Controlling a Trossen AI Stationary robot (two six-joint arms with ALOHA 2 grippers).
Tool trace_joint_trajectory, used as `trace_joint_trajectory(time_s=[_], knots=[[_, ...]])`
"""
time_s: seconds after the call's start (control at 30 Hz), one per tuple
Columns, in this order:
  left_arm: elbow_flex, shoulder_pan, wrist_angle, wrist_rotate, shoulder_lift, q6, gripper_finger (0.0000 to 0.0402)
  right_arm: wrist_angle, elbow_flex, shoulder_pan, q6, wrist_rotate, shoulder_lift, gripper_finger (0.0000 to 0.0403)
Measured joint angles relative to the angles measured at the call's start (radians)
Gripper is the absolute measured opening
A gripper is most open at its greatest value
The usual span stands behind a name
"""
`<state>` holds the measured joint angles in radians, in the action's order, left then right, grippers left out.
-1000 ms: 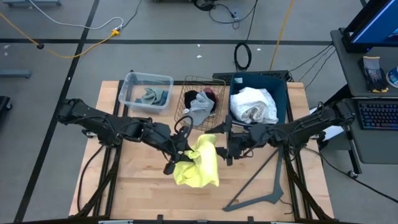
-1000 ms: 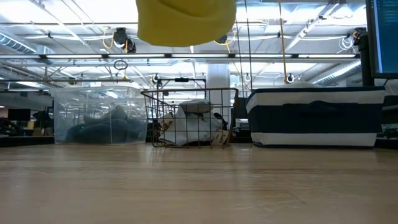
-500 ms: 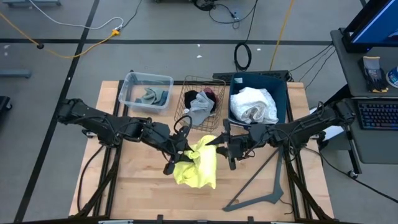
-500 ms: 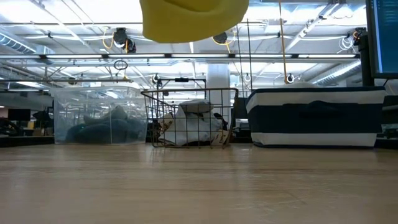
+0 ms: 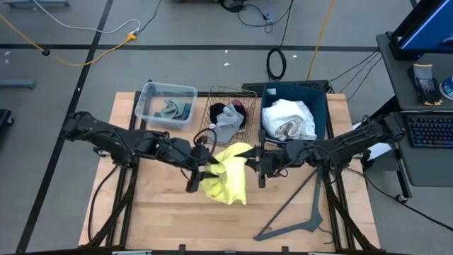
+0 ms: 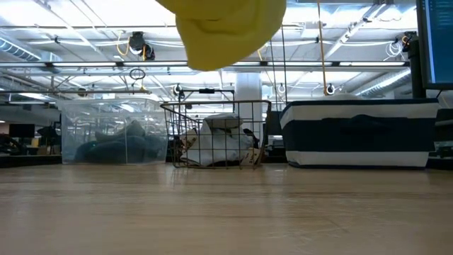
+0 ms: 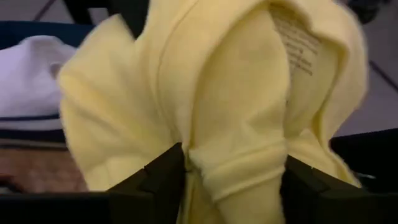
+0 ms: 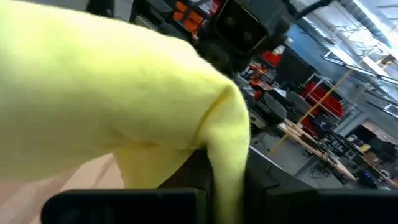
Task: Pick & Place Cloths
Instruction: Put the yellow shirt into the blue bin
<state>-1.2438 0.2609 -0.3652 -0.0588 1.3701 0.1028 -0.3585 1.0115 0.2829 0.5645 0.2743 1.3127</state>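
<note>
Right gripper [image 5: 253,161]: over the middle of the table, jaws pinched on a corner of the yellow cloth [image 5: 228,175]; in the right wrist view the fabric [image 8: 118,118] drapes over the fingers.
Left gripper [image 5: 206,161]: just beside the cloth's other edge; in the left wrist view a bunched fold [image 7: 239,168] sits between its two fingers [image 7: 163,180], which stand somewhat apart. Whether they are gripping it I cannot tell.
Yellow cloth: hanging in the air between the two grippers, clear of the table [image 5: 156,205]; the low view shows only its bottom edge [image 6: 226,32], high above the tabletop.
Step in hand, as I judge it: a handover from left to right, then a carry to a container.
Doing it well: the left fingers should clear the fold fully before the right arm pulls; lift high enough that the hanging tail clears the rims.
Blue bin [image 5: 318,95]: at the back right, holding a white cloth [image 5: 289,119]; probably where the large pieces go.
Wire basket [image 5: 221,93]: back centre, with dark and grey pieces; its rim could snag a trailing cloth.
Clear tub [image 5: 150,92]: back left, with grey-green fabric.
Grey clothes hanger [image 5: 303,216]: on the table near the front right, under the right arm's side; not in the carrying path.
</note>
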Motion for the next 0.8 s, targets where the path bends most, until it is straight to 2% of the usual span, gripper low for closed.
trace_joint_trajectory(time_s=[0.2, 0.4, 0.6, 0.7, 0.8], knots=[[0.000, -0.012, -0.079, -0.116, -0.088, -0.013, 0.0207, 0.007, 0.001, 0.000, 0.004, 0.108, -0.030, 0.0025], [0.000, -0.011, -0.159, -0.157, -0.198, -0.015, 0.0208, -0.008, 0.001, 0.002, 0.090, 0.230, -0.078, 0.0025], [0.000, -0.010, -0.313, -0.322, -0.283, 0.076, 0.0209, -0.109, 0.001, 0.002, 0.339, 0.555, -0.130, 0.0025], [0.000, -0.010, -0.383, -0.412, -0.304, 0.133, 0.0209, -0.226, 0.001, -0.002, 0.551, 0.726, -0.135, 0.0025], [0.000, -0.010, -0.441, -0.464, -0.315, 0.177, 0.0209, -0.376, 0.001, -0.023, 0.762, 0.846, -0.138, 0.0025]])
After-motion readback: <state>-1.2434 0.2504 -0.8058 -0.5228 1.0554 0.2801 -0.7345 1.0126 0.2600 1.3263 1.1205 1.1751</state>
